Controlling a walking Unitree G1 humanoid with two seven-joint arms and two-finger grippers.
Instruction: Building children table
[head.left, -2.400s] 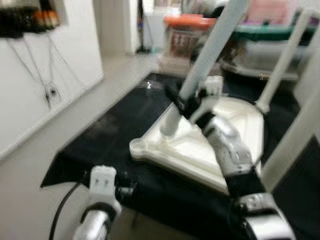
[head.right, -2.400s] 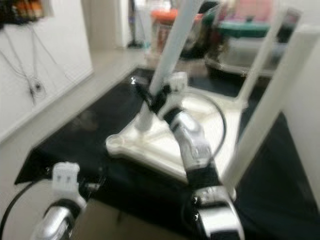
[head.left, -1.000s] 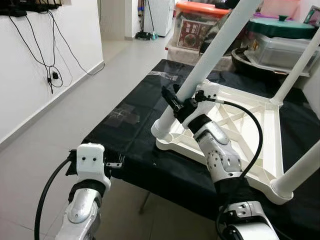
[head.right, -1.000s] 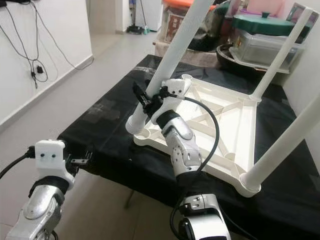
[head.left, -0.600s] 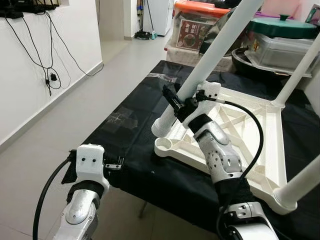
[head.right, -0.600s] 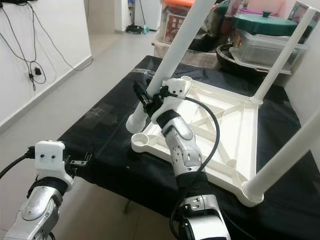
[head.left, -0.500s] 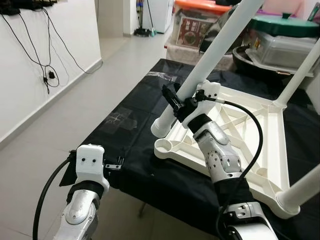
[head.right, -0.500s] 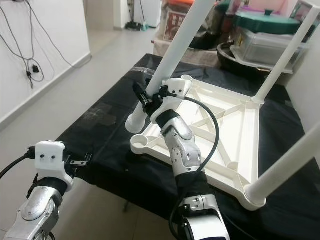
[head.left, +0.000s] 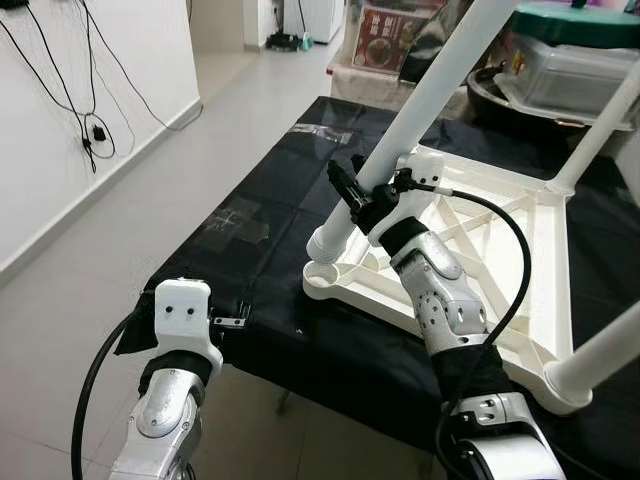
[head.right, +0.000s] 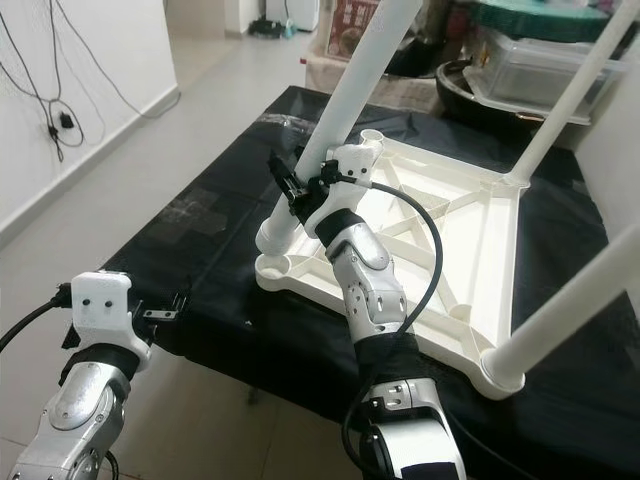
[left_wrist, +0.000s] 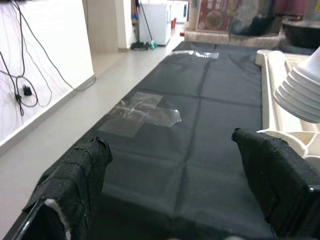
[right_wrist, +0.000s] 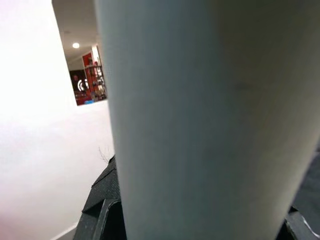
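Four corner sockets mark the white children's table top (head.left: 470, 260), which lies upside down on the black-covered bench (head.left: 270, 200). Leaning over its near corner, the one closest to the robot's left side, is a long white table leg (head.left: 420, 100), tilted, with its lower end at or just above the round socket there (head.right: 272, 266); whether the end is seated in the socket is hard to judge from the head views. The right pincer (head.left: 352, 200) is clamped on this leg a little above the table top's near corner, its black fingers (head.right: 283, 178) on either side of the tube; in the right wrist view the leg (right_wrist: 210, 120) passes close between them. Other legs stand fitted in the table top: one (head.left: 610, 110) at the far corner and one (head.left: 600, 350) at the near corner on the robot's right side.

Beside the table top's near corner, at the bench edge, the left pincer (left_wrist: 175, 200) hangs with its padded fingers (left_wrist: 80, 175) spread apart and nothing between them. Strips of clear tape (left_wrist: 142, 112) lie on the black cover, a little way from the table top. Beyond the table top stand plastic storage boxes (head.left: 570, 70).
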